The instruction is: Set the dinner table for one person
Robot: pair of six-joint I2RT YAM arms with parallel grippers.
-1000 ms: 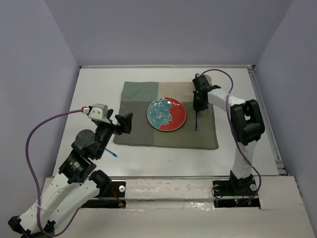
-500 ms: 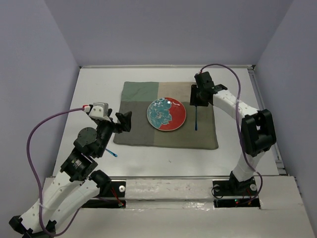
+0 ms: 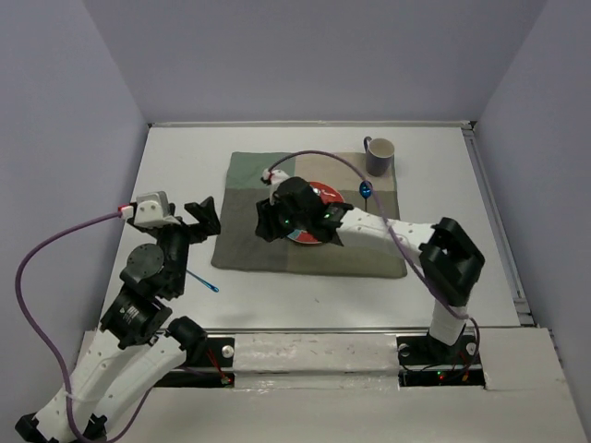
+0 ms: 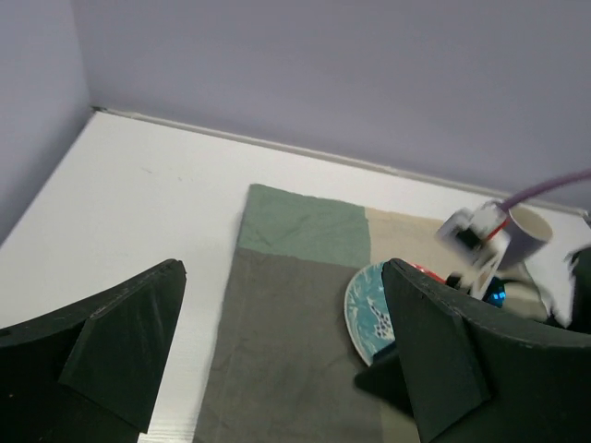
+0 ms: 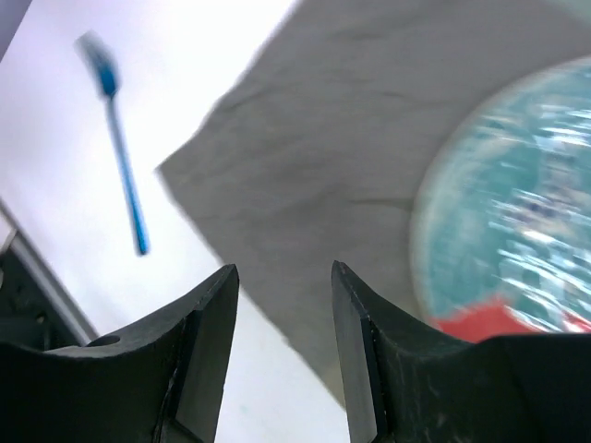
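Note:
The white dinner table [image 3: 175, 166] holds a green-and-beige mat [image 3: 249, 175]. A red-and-teal plate [image 3: 319, 191] lies on the mat, mostly hidden under my right wrist; it also shows in the right wrist view [image 5: 517, 231] and left wrist view [image 4: 369, 309]. A grey mug [image 3: 379, 155] stands at the mat's far right corner. A blue utensil [image 3: 367, 191] lies right of the plate, partly under my right arm. Another blue utensil [image 3: 201, 281] lies on the table left of the mat, also in the right wrist view [image 5: 125, 185]. My right gripper [image 3: 266, 221] is open and empty over the mat's left half. My left gripper [image 3: 201, 217] is open and empty at the mat's left edge.
Grey walls close the table at the back and both sides. My right arm [image 3: 388, 231] stretches across the mat from the right. A purple cable [image 3: 314, 157] arcs over the mat's far half.
My right arm has swung from the mat's far right corner leftward over the plate. The mug now shows where it was. My left gripper has shifted slightly left.

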